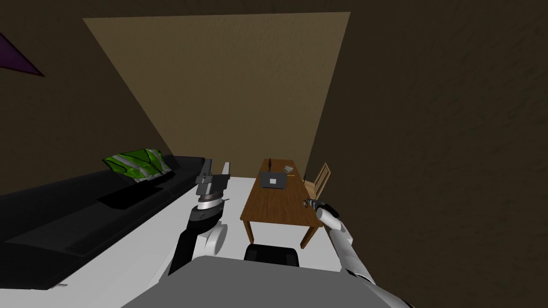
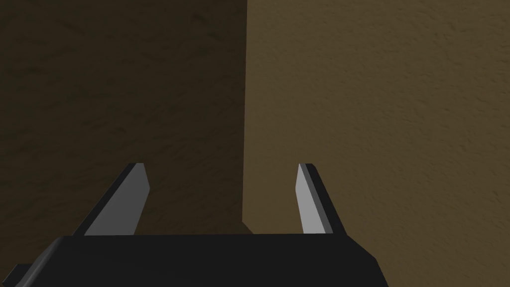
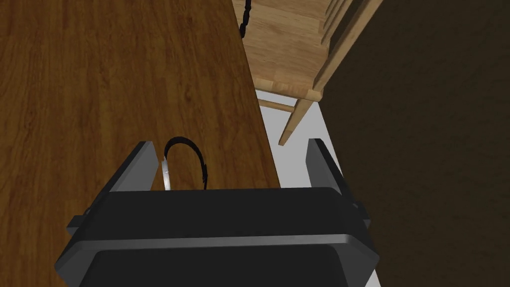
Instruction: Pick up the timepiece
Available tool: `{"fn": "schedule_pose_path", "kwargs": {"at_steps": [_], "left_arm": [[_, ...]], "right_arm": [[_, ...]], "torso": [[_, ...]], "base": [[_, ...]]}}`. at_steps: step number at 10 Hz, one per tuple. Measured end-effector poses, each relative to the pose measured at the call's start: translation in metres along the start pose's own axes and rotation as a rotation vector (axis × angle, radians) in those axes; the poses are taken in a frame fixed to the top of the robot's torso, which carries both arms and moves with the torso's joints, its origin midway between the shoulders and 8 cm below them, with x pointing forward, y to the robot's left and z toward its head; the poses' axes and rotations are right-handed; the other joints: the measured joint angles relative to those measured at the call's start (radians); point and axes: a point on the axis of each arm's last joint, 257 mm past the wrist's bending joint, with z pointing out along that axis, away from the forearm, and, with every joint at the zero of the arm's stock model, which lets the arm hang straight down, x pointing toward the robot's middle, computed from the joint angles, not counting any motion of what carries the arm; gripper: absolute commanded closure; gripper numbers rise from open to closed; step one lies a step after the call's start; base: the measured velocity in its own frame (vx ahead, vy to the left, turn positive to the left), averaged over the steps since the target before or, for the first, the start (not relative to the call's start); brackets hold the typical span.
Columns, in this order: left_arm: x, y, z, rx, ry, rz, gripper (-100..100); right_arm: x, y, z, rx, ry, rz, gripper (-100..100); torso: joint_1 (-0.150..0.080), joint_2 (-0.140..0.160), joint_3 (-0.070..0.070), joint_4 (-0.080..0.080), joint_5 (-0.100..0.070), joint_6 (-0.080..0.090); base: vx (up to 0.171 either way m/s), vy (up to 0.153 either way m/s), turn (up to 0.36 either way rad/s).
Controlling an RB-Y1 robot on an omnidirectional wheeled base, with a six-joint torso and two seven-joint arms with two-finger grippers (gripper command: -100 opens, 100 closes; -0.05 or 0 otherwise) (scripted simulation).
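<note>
The timepiece is a wristwatch with a black looped strap and a silvery case, lying on the brown wooden table near its edge. My right gripper hangs open just above it; the watch sits between the fingers, close to one finger, and its near part is hidden by the gripper's dark body. In the head view the right gripper is at the table's right edge. My left gripper is raised between sofa and table, open and holding nothing.
A wooden chair stands beside the table's right edge, close to my right hand. A laptop and small items lie at the table's far end. A black sofa with a green cushion lines the left. The dark shape before me is my own base.
</note>
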Motion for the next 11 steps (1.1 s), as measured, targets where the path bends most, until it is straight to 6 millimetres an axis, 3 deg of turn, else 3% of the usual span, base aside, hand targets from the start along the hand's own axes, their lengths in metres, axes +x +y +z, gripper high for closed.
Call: {"fn": "schedule_pose_path", "kwargs": {"at_steps": [7,11], "left_arm": [[0.000,0.000,0.000,0.000,0.000,0.000,0],[0.000,0.000,0.000,0.000,0.000,0.000,0]], "right_arm": [[-0.061,-0.014,0.008,0.035,-0.190,0.266,-100],[-0.079,-0.027,0.009,0.049,-0.272,0.389,-100]], "torso": [[0.000,0.000,0.000,0.000,0.000,0.000],[0.001,0.000,0.000,0.000,0.000,0.000]], "base": [[0.012,0.004,0.018],[0.016,0.011,0.019]]}}
